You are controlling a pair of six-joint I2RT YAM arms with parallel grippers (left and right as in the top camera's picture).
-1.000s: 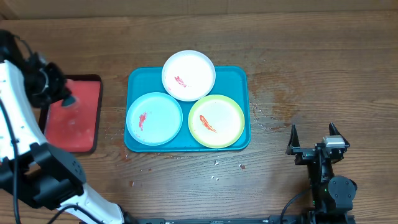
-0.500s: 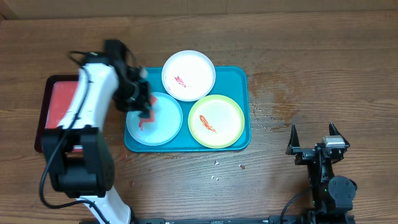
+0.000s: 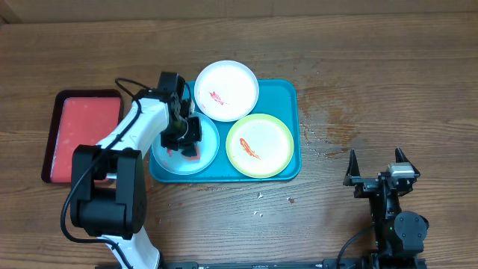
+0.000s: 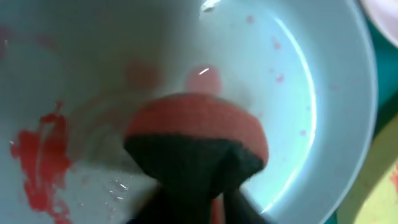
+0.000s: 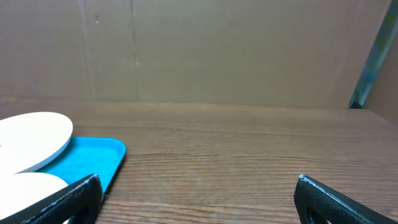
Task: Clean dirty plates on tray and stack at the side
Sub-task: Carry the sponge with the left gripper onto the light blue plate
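Starting nearest the arm bases, you have the right gripper [image 3: 376,166] raised over the wooden table [image 3: 388,82], well apart from everything else. Its two fingers stand wide apart with nothing between them. A few pale crumbs [image 3: 258,197] lie on the wood just in front of the teal tray [image 3: 288,96].

On that tray's near half sit two plates side by side. The yellow-green plate [image 3: 259,146] is on the right, untouched, with a red streak [image 3: 250,149] at its middle. The light blue plate [image 3: 163,157] is on the left, and your left gripper [image 3: 184,139] is down on it. The claw is starting to open around a sponge [image 4: 198,134], red on one face and dark on the other, squeezed so that it bulges into a dome. The sponge presses on the plate's floor near its middle. In the left wrist view you can see a bright red smear [image 4: 36,167] off to the sponge's left, with fainter pink film and spots around it. Left of the teal tray, apart from it, lies the red tray [image 3: 82,138] with a dark rim.

Farther back, the white plate [image 3: 226,90] rests at the teal tray's far edge. Its far side reaches past the rim and its near side meets the rims of the other two plates. It carries a small red mark [image 3: 217,97] left of centre.
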